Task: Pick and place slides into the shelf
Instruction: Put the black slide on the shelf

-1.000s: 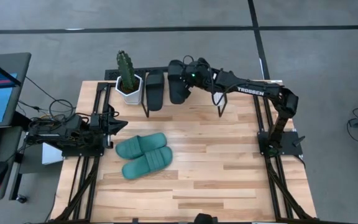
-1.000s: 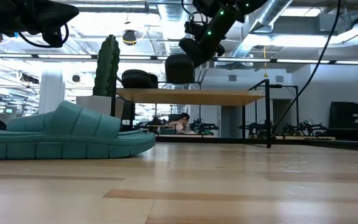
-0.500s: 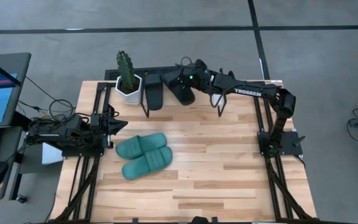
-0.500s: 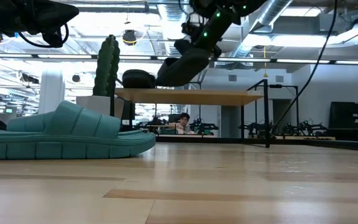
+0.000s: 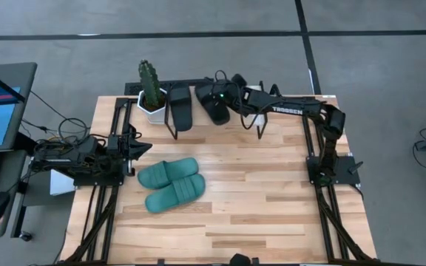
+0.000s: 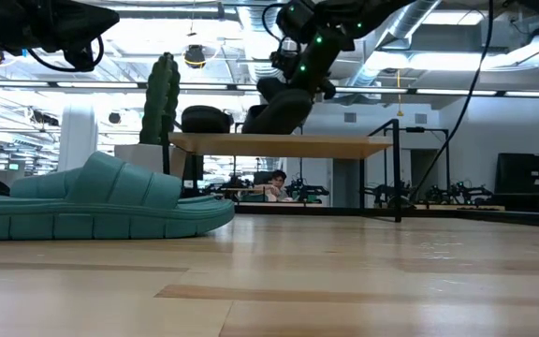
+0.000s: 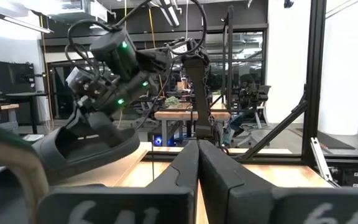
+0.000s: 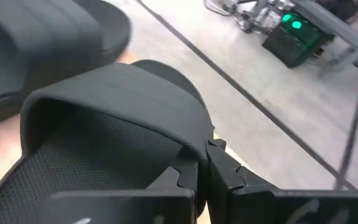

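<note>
**Slides: second black one going down on the shelf**

The shelf point(image 5: 198, 111) stands at the table's twelve o'clock edge, its wood panel raised on thin black legs. Beside it, toward eleven o'clock, stands a cactus pot point(image 5: 152, 103), so I work beside it. The teal slides point(image 5: 170, 184) lie as a pair nearer the table's middle, toward seven o'clock from the shelf, not yet picked. One black slide point(image 5: 181, 107) already rests flat on the panel. I hold the other black slide point(image 5: 214, 106) just beside it, at its three o'clock, tilted with one end low, which I judge suits easing it down parallel. My right gripper point(image 8: 202, 163) is clamped on its strap edge. My left gripper point(image 7: 197, 149) waits pinched closed and empty at nine o'clock.
</note>
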Controlling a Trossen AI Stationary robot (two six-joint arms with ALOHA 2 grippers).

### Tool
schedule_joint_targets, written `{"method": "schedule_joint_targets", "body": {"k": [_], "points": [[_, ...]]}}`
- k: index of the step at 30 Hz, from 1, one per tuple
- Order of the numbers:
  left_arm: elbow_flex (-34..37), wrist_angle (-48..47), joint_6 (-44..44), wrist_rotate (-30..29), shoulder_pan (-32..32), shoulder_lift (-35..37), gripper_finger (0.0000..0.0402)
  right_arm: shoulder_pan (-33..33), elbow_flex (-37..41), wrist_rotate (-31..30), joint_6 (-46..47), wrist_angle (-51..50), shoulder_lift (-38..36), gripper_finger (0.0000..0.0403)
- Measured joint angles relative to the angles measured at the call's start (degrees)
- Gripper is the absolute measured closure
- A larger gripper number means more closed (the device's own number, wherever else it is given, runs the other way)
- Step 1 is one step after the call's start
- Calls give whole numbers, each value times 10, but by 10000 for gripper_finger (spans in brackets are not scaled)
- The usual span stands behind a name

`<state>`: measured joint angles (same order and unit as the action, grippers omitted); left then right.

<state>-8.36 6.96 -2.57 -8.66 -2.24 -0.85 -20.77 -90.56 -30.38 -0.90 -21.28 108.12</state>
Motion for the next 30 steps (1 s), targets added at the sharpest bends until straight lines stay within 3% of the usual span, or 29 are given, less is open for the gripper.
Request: {"method": "schedule_joint_targets", "body": {"k": [30], "points": [[0, 0, 0, -8, 0, 0, 401, 63, 0, -186, 125, 42, 0, 403]]}}
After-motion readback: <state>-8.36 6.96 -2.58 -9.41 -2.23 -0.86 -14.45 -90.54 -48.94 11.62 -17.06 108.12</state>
